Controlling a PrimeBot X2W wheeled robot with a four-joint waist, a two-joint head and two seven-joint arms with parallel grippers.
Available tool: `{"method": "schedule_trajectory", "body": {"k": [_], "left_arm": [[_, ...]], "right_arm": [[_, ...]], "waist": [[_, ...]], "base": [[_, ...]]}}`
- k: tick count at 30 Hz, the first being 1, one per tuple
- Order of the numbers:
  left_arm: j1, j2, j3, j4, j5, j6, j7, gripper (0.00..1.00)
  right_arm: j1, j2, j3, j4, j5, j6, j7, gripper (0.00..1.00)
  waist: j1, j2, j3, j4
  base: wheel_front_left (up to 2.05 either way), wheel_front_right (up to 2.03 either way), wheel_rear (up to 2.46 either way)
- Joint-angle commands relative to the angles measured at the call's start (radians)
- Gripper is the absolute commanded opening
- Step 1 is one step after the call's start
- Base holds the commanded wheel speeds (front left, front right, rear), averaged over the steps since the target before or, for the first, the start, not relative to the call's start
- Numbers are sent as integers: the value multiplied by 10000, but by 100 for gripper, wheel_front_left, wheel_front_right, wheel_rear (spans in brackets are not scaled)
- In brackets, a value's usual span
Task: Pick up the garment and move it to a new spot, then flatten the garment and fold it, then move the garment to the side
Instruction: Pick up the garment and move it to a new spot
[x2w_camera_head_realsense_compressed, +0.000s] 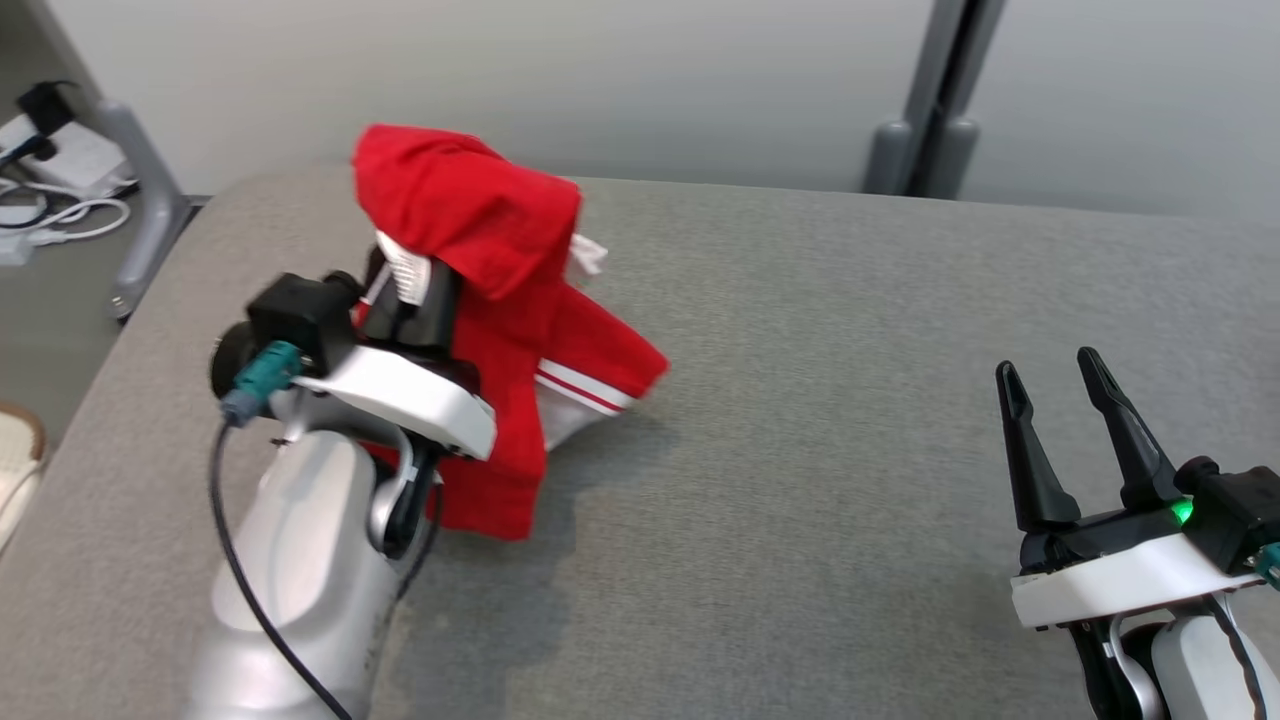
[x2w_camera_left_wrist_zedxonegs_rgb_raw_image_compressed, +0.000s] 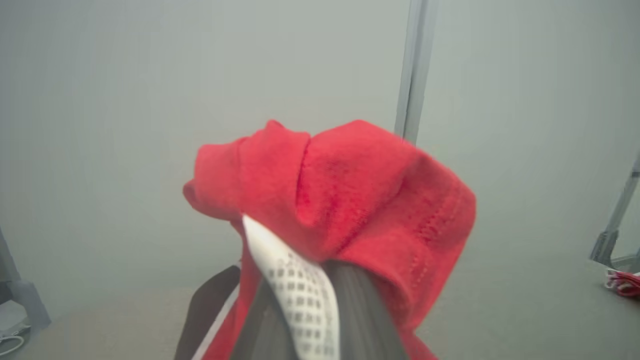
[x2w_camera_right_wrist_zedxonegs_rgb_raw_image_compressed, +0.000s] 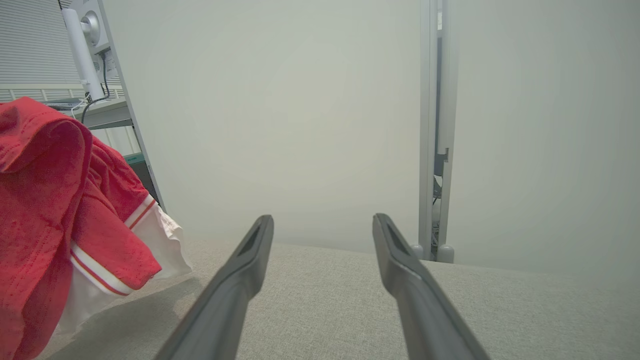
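Left gripper (x2w_camera_head_realsense_compressed: 418, 295): jaws closed on a bunch of the red garment (x2w_camera_head_realsense_compressed: 500, 300). The cloth was heaped over the fingertips and hid them.
Garment position: it hung from the left jaws, capping their tips and falling below them and off to the side facing the other arm. The striped hem (x2w_camera_head_realsense_compressed: 585, 385) trailed lowest on that side.
Contact with surface: in the right wrist view the white lower edge of the garment (x2w_camera_right_wrist_zedxonegs_rgb_raw_image_compressed: 50, 200) looked to rest on the grey padded surface (x2w_camera_right_wrist_zedxonegs_rgb_raw_image_compressed: 350, 300). The lift was therefore probably partial.
Label: a white printed label (x2w_camera_left_wrist_zedxonegs_rgb_raw_image_compressed: 295, 290) showed pressed against a left finger, just under the red fold. The bunching suggests the jaws had taken several layers at once, not a single edge.
Why held so: a bunched pinch probably served for carrying the piece to a new spot, where shape did not matter yet.
Right gripper (x2w_camera_head_realsense_compressed: 1055, 380): jaws spread wide with nothing between them, well apart from the garment and over bare surface.
Why parked there: likely kept free to take a second edge once flattening began.
Stage: early, within the pick-and-move step. Flattening and folding were not yet done.
Risk: a dragging hem could twist the bundle further.
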Motion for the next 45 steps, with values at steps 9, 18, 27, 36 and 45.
{"method": "schedule_trajectory", "body": {"k": [9,18,27,36,45], "left_arm": [[-33,31,-2368,-537,-1542,786,-49,0],[-535,34,-4213,-750,-2737,1543,-48,0],[-1075,39,-5491,1066,-3677,2130,-40,100],[-819,32,-5350,982,-3933,2276,-39,100],[34,28,-3778,-58,-2451,2389,-39,100]], "right_arm": [[-415,-178,239,-87,-41,-3,-14,100],[-712,-11,58,-106,250,-1,-16,100],[-799,140,147,-67,374,-1,-16,100],[-403,79,-135,-51,239,-1,-14,100],[216,-23,-489,-235,68,-3,-14,100]], "waist": [[0,0,496,-1719],[0,0,1048,-3187],[0,0,1222,-3773],[0,0,703,-2721],[0,0,142,-782]], "base": [[0,0,0],[0,0,0],[0,0,0],[0,0,0],[0,0,0]]}}
